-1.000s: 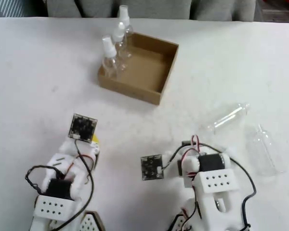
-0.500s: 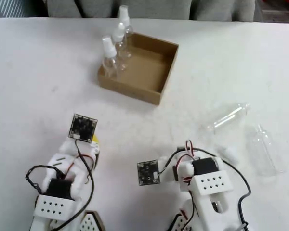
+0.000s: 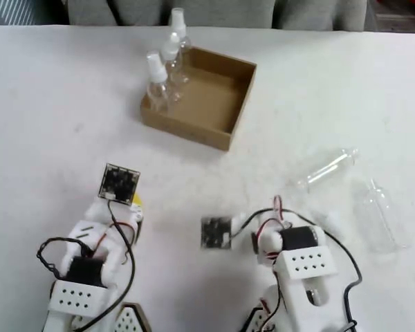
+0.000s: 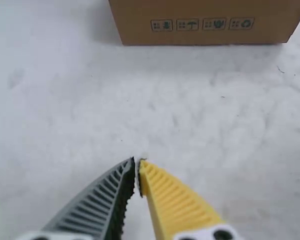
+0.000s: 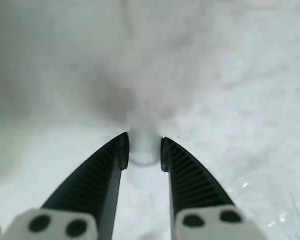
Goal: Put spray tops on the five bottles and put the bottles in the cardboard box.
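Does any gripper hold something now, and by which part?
The right gripper pinches a small white spray top across its round sides; the left gripper holds nothing.

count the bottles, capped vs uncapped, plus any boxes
bottles with spray tops: 3
bottles without tops, lying on their sides: 2
cardboard box: 1
total: 6
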`<state>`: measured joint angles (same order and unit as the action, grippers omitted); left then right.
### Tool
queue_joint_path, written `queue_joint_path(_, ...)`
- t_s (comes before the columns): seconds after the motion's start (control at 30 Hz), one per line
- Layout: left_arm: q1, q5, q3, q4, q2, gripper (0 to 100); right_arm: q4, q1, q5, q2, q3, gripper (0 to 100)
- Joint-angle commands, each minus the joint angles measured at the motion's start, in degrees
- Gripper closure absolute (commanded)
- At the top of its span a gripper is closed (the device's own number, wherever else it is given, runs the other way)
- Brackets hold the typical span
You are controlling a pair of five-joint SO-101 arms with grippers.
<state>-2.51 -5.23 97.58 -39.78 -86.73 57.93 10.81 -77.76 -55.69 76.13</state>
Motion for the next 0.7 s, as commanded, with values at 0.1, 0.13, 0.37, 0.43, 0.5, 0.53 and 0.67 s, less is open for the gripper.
queue_joint_path(0.1,0.48,-0.7,-0.26,-0.44,-1.19,98,-1.45,-3.3,19.52,0.4,-11.52,98.2)
queue_joint_path(0.13,0.48,-0.7,-0.26,-0.44,-1.19,98,-1.45,-3.3,23.21,0.48,-13.1,98.2)
queue_joint_path(0.37,0.48,-0.7,-0.26,-0.44,-1.19,98,-1.71,-3.3,43.25,0.48,-22.59,98.1)
queue_joint_path(0.43,0.48,-0.7,-0.26,-0.44,-1.19,98,-1.45,-3.3,47.38,0.57,-24.35,98.1)
queue_joint_path(0.5,0.48,-0.7,-0.26,-0.44,-1.19,98,-1.36,-3.12,51.69,2.07,-26.11,98.1)
queue_joint_path(0.53,0.48,-0.7,-0.26,-0.44,-1.19,98,-1.27,-2.95,53.63,3.65,-27.16,98.1)
queue_joint_path(0.67,0.48,-0.7,-0.26,-0.44,-1.19,98,2.51,-2.86,61.01,14.81,-35.16,98.1)
